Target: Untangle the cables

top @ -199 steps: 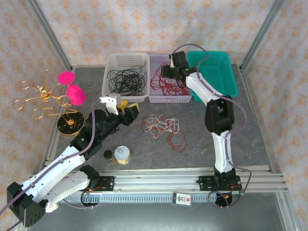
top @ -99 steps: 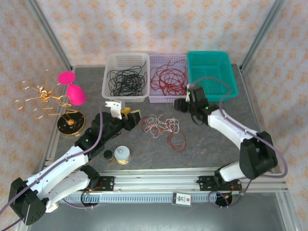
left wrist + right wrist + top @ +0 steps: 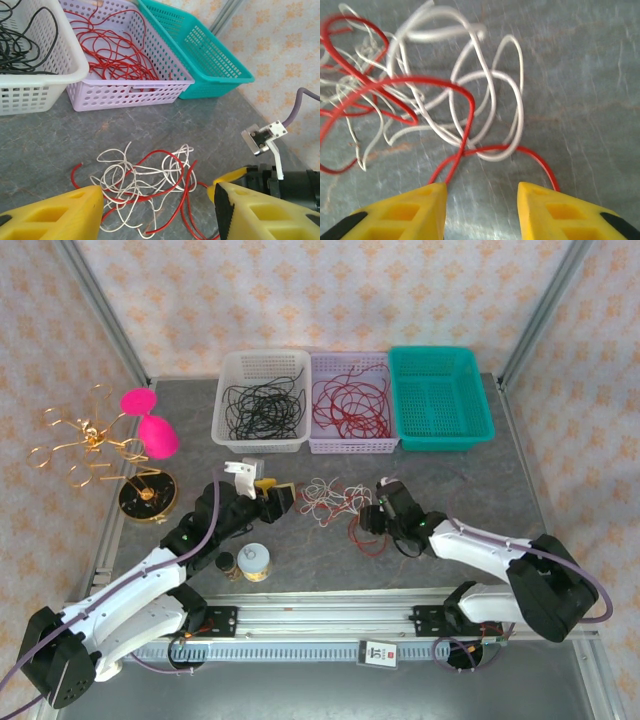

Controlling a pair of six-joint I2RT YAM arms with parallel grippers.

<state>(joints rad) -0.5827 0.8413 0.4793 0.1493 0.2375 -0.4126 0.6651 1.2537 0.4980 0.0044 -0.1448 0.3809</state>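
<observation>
The tangle [image 3: 335, 502] of red and off-white cables lies loose on the counter [image 3: 480, 500] at the middle of the top view, below the row of baskets. The right jaws are down at its right edge, spread, with a red strand [image 3: 465, 120] running in toward the gap between them. Nothing is pinched yet. The left jaws are well above the counter at the tangle's left edge, part open and empty.

The step in hand looks like picking one red strand out of the heap. To do it well, the right jaws should close on that red strand alone, where it lies clear of the white loops near the bottom of the right wrist view. The lift should then be slow and away from the heap. If the white loops rise with it, the left jaws can pin or hold them at the left side so the red one slides free. A fast pull would likely tighten the crossings in the upper left of the right wrist view.

Counted:
- **Baskets:** three in all.
  - The white basket [image 3: 258, 445] holds black cables.
  - The lilac basket [image 3: 355, 445] holds red cables.
  - The teal basket [image 3: 440, 405] holds nothing.
- **Colours in the tangle:** two. I cannot tell the number of separate strands, as they cross too much.
- **Jars:** two at lower left, one pale-lidded jar [image 3: 254, 561] and one small dark jar [image 3: 226, 564].
- **Gold ornament:** one [image 3: 75, 440], at far left.
- **Pink pieces:** two [image 3: 150, 425], beside the ornament.
</observation>
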